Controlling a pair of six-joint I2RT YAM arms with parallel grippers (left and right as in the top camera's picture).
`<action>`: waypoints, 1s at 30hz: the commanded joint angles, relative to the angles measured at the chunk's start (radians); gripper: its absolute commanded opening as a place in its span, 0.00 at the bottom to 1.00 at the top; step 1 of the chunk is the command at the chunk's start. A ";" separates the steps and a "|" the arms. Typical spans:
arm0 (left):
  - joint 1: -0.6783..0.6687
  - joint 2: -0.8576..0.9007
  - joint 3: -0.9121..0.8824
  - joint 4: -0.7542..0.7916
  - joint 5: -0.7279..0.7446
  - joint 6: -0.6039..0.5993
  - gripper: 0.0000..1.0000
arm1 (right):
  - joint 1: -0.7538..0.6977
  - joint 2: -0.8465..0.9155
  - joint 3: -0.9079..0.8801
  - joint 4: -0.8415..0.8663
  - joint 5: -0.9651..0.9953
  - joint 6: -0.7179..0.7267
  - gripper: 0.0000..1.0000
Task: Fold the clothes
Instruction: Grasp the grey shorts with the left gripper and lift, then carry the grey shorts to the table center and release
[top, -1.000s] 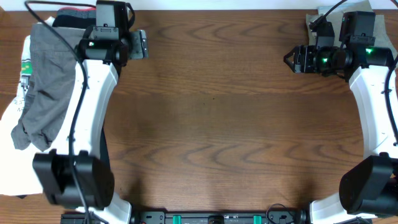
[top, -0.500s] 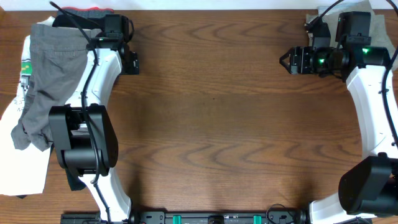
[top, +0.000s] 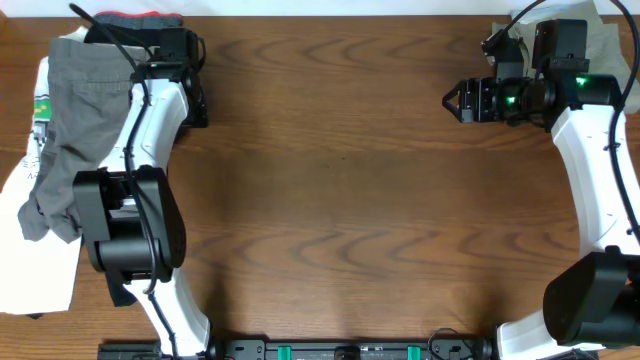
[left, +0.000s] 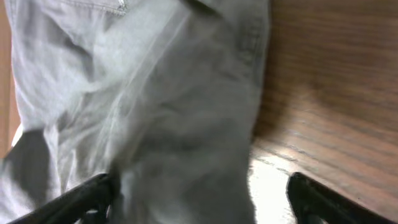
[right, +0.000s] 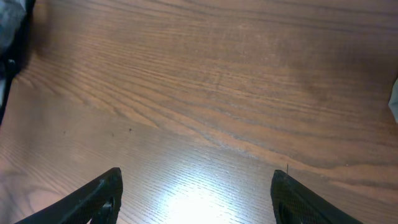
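Overhead view: The grey shorts (top: 75, 120) lie crumpled at the table's (top: 340, 200) left edge. They rest on a white T-shirt (top: 40, 260), and black trousers (top: 130, 22) with a red waistband sit at the top-left corner just behind them. The left arm (top: 150, 110) reaches along the right edge of the shorts. Khaki shorts (top: 605, 30) lie at the top-right corner. The right gripper (top: 455, 100) points left over bare wood, well apart from all clothing.

Left wrist view: The grey shorts fill the left and centre of the frame, and their right edge runs down beside bare table. The left gripper (left: 199, 202) hangs over this edge with its jaws wide apart. One finger (left: 87, 196) is over the cloth and the other is over the wood. The fabric lies below and between the jaws, with no clamping visible.

Right wrist view: The right gripper has its jaws wide apart, with only bare tabletop between the fingers (right: 93, 196). It holds nothing.
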 joint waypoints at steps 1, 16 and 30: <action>0.008 -0.003 -0.010 -0.010 -0.020 -0.003 0.77 | 0.011 0.003 0.018 -0.002 -0.006 -0.021 0.74; -0.020 -0.010 0.028 0.023 -0.016 0.002 0.06 | 0.011 0.003 0.018 -0.024 -0.007 -0.021 0.74; -0.429 -0.092 0.151 0.061 0.225 0.092 0.06 | 0.003 0.003 0.018 -0.016 0.011 -0.020 0.74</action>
